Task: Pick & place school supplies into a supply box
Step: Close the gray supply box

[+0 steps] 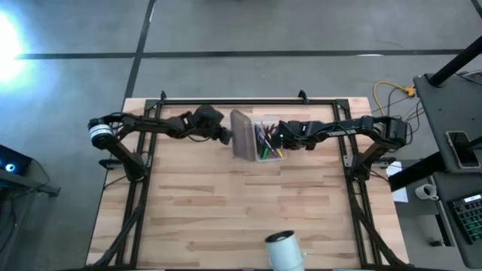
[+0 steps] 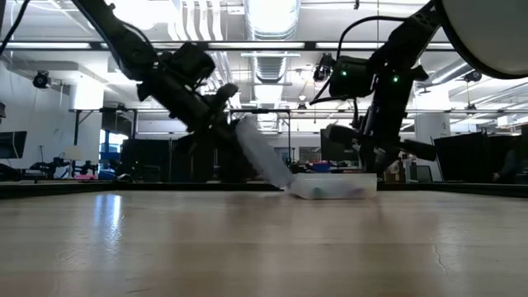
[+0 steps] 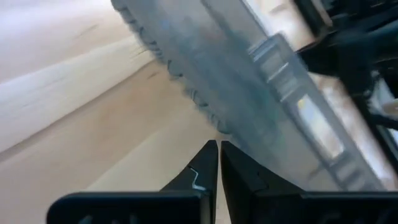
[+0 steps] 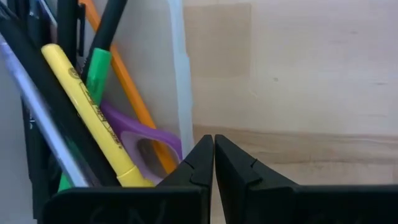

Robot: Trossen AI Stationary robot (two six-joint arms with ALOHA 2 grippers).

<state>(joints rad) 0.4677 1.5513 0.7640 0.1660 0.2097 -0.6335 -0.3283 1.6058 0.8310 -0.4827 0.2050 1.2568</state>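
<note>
The supply box stands open on the table's far middle. Its translucent tray [image 1: 266, 144] holds the school supplies: a yellow marker [image 4: 93, 118], a green marker [image 4: 96, 71], an orange pencil [image 4: 127, 87], purple-handled scissors [image 4: 146, 140] and dark pens [image 4: 37, 93]. The grey mesh lid [image 1: 242, 135] stands tilted on its hinge edge at the tray's left side [image 2: 285, 183]. My left gripper [image 1: 225, 136] is shut and sits at the lid's outer face. My right gripper [image 1: 282, 140] is shut at the tray's right wall. My left gripper pushes with its shut fingertips [image 3: 219, 149] against the lid's outer mesh face [image 3: 242, 134], slanting in from the table's left. The lid [image 2: 262, 155] leans up and to the left, raised off the table, its lower edge at the tray. My right gripper has its shut fingertips [image 4: 202, 149] at the lower end of the tray's translucent right wall [image 4: 182, 93], coming slanting from above and the right. Whether they touch the wall I cannot tell. The tray [image 2: 334, 186] lies flat on the table.
A white cylindrical cup [image 1: 282, 251] lies at the table's near edge and fills the low view's upper right corner [image 2: 495, 33]. Bare wood spreads between the cup and the box. The black frame rail [image 1: 233, 100] runs along the far edge.
</note>
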